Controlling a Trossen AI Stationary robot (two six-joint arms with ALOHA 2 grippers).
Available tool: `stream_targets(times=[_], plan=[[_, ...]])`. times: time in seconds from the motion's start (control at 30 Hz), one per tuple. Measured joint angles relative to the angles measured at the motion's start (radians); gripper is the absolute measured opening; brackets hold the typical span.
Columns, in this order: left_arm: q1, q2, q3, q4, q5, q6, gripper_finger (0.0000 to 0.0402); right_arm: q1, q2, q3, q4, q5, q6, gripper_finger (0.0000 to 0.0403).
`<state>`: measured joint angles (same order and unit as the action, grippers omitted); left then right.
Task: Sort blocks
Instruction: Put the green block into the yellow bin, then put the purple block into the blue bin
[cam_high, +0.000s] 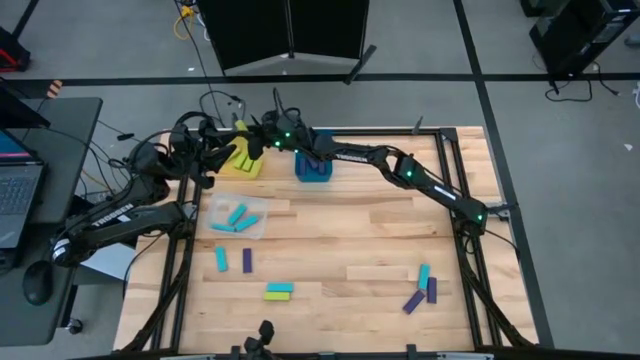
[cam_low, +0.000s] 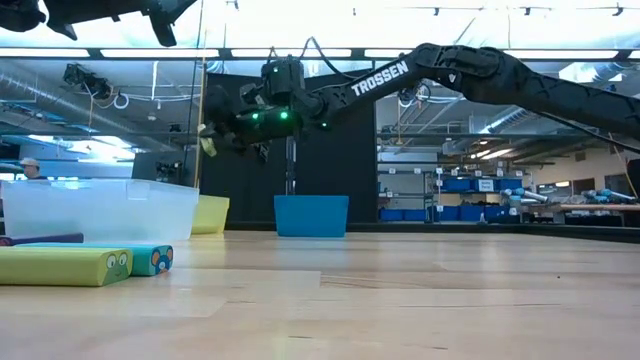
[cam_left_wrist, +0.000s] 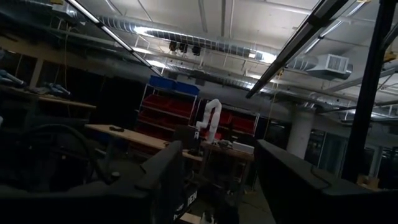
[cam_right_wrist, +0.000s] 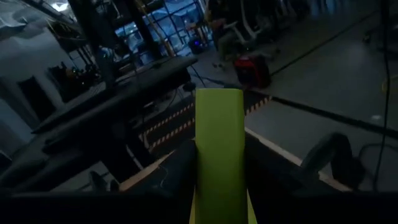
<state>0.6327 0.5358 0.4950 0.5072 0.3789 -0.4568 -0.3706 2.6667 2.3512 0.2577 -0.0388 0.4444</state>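
Lime block, blue bin, yellow bin

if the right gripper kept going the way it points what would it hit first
Probably nothing on the table. The right gripper, shut on a lime block, sits high over the yellow bin and points past the table's far edge; its wrist view shows only room beyond. Depth is unclear.

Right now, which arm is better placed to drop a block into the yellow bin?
Right. The right gripper already holds a lime block and reaches toward the yellow bin. The left gripper is open and points up at the room.
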Motion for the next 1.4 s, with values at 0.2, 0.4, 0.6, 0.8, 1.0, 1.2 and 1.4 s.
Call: stream_targets(times=[0.2, 0.4, 0.6, 0.8, 1.0, 1.2, 1.4], plan=[[0.000, 0.000, 0.000, 0.000, -0.001, 0.000, 0.0209, 0.013, 0.000, 0.000, 0.010, 0.016, -0.037, 0.0131], [0.000, 0.000, 0.000, 0.002, -0.001, -0.007, 0.0209, 0.015, 0.000, 0.000, 0.020, 0.020, -0.051, 0.0134], [0.000, 0.000, 0.000, 0.002, -0.001, -0.017, 0.0209, 0.020, 0.000, 0.000, 0.055, -0.011, -0.078, 0.0173], [0.000, 0.000, 0.000, 0.001, -0.001, -0.017, 0.0209, 0.019, 0.000, 0.000, 0.042, -0.025, -0.075, 0.0227], [0.000, 0.000, 0.000, -0.001, 0.002, -0.017, 0.0209, 0.016, -0.003, 0.000, 0.056, -0.069, -0.084, 0.0254], [0.000, 0.000, 0.000, -0.002, 0.039, -0.019, 0.0209, 0.015, -0.030, 0.000, 0.055, -0.114, -0.125, 0.0254], [0.000, 0.000, 0.000, -0.003, 0.043, -0.018, 0.0209, 0.022, -0.037, 0.000, 0.055, -0.132, -0.123, 0.0221]])
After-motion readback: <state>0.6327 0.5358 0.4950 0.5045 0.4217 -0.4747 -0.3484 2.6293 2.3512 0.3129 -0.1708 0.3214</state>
